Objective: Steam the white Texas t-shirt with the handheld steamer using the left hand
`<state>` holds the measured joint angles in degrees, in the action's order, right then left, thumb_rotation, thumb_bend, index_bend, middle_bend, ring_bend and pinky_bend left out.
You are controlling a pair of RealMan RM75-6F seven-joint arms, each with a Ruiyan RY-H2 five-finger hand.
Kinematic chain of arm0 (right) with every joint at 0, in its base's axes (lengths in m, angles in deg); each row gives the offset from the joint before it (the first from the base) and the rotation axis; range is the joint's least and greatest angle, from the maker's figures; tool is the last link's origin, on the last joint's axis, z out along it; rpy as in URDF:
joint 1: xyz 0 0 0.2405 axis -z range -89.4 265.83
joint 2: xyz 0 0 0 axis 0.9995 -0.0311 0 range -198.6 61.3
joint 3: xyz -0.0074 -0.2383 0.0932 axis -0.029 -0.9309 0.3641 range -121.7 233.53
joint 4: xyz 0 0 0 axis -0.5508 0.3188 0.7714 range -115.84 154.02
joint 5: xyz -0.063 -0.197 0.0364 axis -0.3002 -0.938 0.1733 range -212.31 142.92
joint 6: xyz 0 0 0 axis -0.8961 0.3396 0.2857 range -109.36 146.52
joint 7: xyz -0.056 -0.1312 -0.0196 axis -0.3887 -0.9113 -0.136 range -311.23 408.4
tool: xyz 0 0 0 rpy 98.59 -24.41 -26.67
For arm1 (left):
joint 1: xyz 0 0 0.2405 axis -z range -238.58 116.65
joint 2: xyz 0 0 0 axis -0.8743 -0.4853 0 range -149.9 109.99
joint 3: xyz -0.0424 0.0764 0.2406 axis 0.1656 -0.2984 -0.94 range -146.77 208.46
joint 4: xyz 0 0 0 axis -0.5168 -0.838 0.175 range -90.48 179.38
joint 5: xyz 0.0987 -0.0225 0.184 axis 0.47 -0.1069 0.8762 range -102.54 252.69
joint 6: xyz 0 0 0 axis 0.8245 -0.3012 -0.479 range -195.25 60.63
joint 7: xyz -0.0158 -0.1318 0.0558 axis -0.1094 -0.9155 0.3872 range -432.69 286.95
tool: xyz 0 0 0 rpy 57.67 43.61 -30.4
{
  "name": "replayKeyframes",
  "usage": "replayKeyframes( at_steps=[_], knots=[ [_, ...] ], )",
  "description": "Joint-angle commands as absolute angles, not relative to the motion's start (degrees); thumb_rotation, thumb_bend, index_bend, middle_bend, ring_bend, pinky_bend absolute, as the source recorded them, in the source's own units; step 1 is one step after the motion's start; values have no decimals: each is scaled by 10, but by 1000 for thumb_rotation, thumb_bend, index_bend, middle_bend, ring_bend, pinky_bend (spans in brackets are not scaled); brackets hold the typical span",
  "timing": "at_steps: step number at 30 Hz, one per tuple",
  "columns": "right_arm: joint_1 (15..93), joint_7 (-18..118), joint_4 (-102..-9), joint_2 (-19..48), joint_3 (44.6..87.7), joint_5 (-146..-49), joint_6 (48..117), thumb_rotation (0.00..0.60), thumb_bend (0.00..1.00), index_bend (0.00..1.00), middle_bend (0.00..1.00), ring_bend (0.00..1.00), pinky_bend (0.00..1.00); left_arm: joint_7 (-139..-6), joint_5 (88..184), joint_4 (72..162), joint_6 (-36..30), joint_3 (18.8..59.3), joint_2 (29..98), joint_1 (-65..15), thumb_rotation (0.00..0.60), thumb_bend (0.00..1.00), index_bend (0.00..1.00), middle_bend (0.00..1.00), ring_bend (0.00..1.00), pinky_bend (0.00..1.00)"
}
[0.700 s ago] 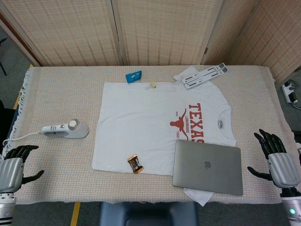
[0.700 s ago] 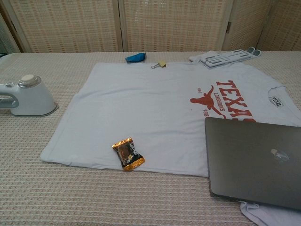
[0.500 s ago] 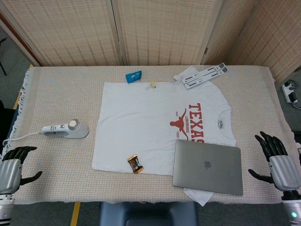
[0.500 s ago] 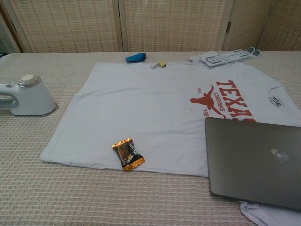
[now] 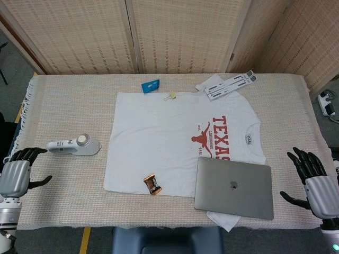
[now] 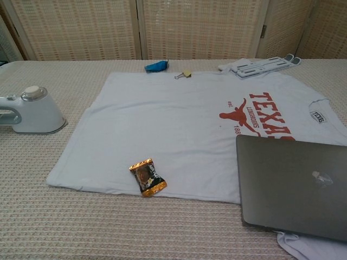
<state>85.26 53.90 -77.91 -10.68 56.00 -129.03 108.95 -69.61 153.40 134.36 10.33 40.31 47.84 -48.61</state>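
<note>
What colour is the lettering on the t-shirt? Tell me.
Red lettering on the white t-shirt, clearest in the chest view.

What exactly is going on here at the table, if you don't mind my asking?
Nothing is being handled yet. The white Texas t-shirt lies flat on the table, with a closed laptop and a snack wrapper resting on it. The handheld steamer sits untouched to its left. The left hand hovers open at the table's near edge, close to the steamer; the right hand is open at the opposite side.
</note>
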Motion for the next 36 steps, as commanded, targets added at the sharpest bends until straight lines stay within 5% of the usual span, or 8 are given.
replayKeyframes(
  at_steps=[1,11,29,34,36],
  knots=[
    [853,540,-781,-108,560,-1292,1090,600,60,0,0,0,0,-678,1483,1295,27,432,507,-431,600,123,300,294,220,249],
    [856,540,-782,-110,561,-1286,1086,600,61,0,0,0,0,-601,1382,1180,-107,456,581,-329,600,164,319,287,213,259],
    [859,532,-790,-112,563,-1278,1078,600,61,0,0,0,0,-580,1315,1027,-171,457,660,-272,600,286,527,483,355,345],
    [856,529,-794,-111,561,-1274,1065,600,61,0,0,0,0,-595,1319,984,-187,454,680,-261,600,303,651,613,460,437],
    [851,534,-799,-111,559,-1272,1053,600,61,0,0,0,0,-609,1322,968,-209,450,685,-256,600,303,714,701,550,558]
  ],
)
